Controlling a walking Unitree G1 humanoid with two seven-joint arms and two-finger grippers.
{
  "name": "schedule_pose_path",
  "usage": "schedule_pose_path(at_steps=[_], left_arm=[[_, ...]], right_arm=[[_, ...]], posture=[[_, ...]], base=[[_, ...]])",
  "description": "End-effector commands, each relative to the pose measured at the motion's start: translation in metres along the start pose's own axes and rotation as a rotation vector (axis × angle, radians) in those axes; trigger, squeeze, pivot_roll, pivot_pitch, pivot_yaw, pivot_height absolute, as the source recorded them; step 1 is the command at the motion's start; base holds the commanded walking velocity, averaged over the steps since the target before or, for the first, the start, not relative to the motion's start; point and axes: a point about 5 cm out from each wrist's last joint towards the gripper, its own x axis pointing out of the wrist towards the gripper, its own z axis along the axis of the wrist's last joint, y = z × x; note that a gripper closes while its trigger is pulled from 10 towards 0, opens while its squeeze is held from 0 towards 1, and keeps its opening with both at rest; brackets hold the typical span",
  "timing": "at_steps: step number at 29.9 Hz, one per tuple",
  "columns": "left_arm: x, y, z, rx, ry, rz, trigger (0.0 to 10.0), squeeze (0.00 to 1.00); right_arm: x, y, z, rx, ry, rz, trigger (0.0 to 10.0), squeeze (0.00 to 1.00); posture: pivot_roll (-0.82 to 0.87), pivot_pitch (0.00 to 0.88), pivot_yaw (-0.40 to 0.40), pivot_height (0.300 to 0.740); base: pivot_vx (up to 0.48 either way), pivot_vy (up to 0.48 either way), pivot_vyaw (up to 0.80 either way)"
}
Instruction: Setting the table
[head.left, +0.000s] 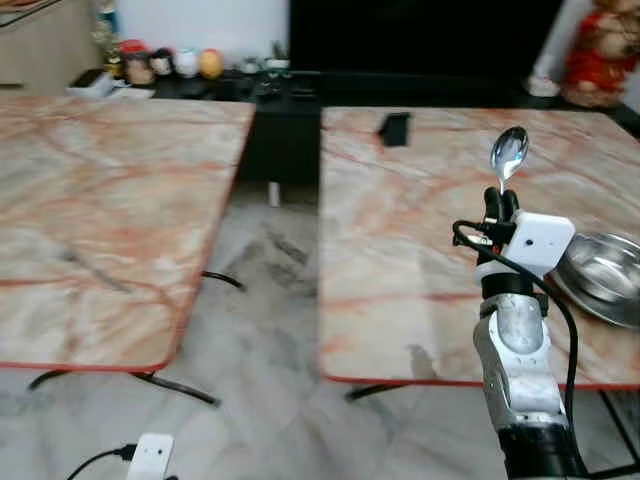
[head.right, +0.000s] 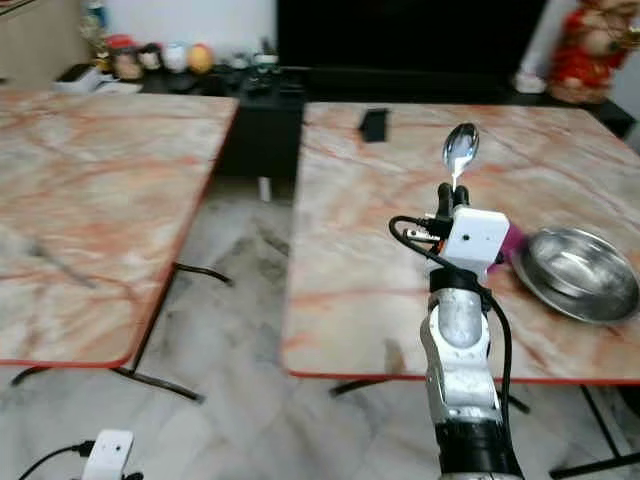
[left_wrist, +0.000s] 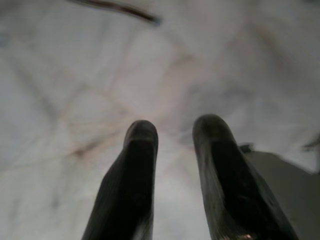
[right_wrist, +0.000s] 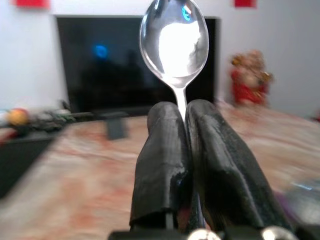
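over marble table, raised right hand grips upright spoon.

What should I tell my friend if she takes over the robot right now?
Right gripper: shut on the spoon, holding it upright with the bowl end up, above the right-hand table.
Left gripper: open, holding nothing, hanging over the floor.
Metal bowl: already on the right-hand table, near its front edge, just right of the raised arm.
Done: spoon picked up, bowl on the table.
Left: lay the spoon down, probably beside the bowl, then let go.
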Motion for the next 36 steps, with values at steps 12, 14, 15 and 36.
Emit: schedule_pose_path(at_steps=[12,14,15,36], left_arm=[[-0.0023,0.0004,-0.0109,0.011,0.031,-0.002,10.0,0.00],[-0.0024,0.0010,-0.0110,0.011,0.031,-0.001,10.0,0.00],[-0.0025,0.0014,-0.0112,0.011,0.031,-0.001,10.0,0.00],[-0.0032,-0.0023,-0.0150,0.009,0.037,-0.004,10.0,0.00]], right_arm=[[0.0014,0.0011,0.0079,-0.020,-0.035,0.000,10.0,0.00],[0.0016,0.0018,0.0081,-0.029,-0.036,0.008,10.0,0.00],[0.0016,0.0022,0.0081,-0.030,-0.037,0.009,10.0,0.00],[0.0008,0.0007,0.0040,-0.030,-0.006,0.001,10.0,0.00]], posture=[[0.01,0.000,0.003,0.731],[0.01,0.000,0.003,0.731],[0.01,0.000,0.004,0.731],[0.01,0.000,0.004,0.731]], base=[[0.000,-0.316,0.00],[0.000,-0.315,0.00],[0.000,-0.315,0.00],[0.000,-0.313,0.23]])
